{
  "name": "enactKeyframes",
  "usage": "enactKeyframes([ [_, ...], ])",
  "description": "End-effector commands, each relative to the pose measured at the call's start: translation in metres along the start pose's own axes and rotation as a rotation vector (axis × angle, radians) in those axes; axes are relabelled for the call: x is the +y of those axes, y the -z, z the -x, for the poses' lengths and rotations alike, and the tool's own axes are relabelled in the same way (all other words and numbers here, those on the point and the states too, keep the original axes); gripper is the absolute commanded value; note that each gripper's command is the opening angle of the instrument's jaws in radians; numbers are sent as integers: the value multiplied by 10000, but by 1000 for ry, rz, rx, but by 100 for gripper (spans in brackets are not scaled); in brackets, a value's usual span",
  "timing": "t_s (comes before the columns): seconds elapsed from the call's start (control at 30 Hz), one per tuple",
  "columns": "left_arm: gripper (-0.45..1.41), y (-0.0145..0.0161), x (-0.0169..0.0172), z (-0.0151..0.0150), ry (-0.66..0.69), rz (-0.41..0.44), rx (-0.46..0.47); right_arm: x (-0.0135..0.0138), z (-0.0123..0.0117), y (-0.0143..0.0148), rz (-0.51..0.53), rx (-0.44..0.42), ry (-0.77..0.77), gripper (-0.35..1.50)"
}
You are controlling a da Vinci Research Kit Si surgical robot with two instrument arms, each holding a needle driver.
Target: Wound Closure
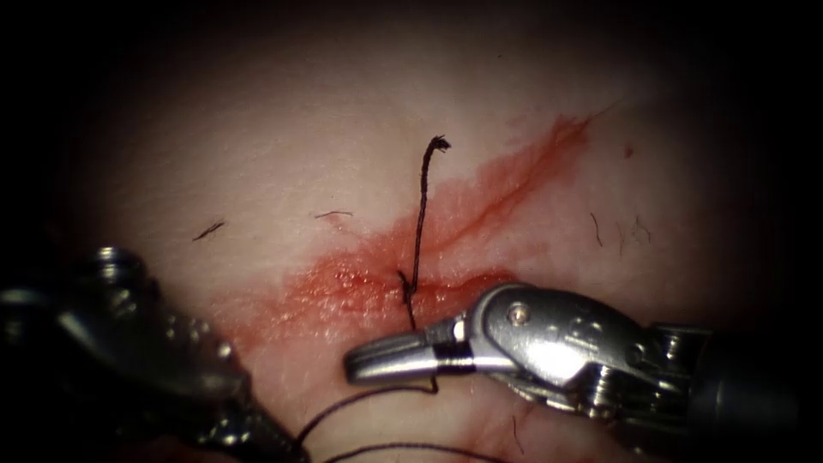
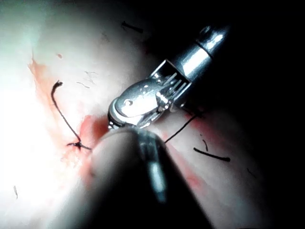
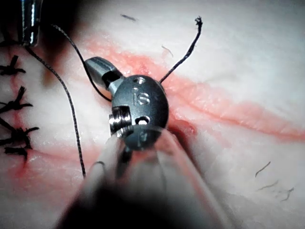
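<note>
Endoscope view: the right tool (image 1: 364,360) lies near the cut (image 1: 480,219), jaws clenched, thread (image 1: 417,225) running beside them; whether it is pinched I cannot tell. A free thread end rises from a knot (image 1: 405,279) in the tissue (image 1: 283,146). The left tool (image 1: 163,351) sits at near left, grip unclear. Finished stitches (image 3: 14,119) appear in the right wrist view.
</note>
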Motion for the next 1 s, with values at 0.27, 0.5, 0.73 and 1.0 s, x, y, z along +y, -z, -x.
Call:
enactKeyframes([
  [0.27, -45, -12, -27, 3, -11, -113, -65, -14, 3, -15, -77, 9, -181, -35],
  [0.5, -45, -17, -34, 6, -13, -188, -107, -17, -1, -14, -128, 44, -274, -35],
  [0.73, -45, -20, -46, 0, -16, -236, -95, -17, -1, -9, -177, 188, -449, -35],
  [1.0, -45, -37, -68, -32, -3, -323, 25, 1, 2, 9, -113, 323, -545, -35],
])
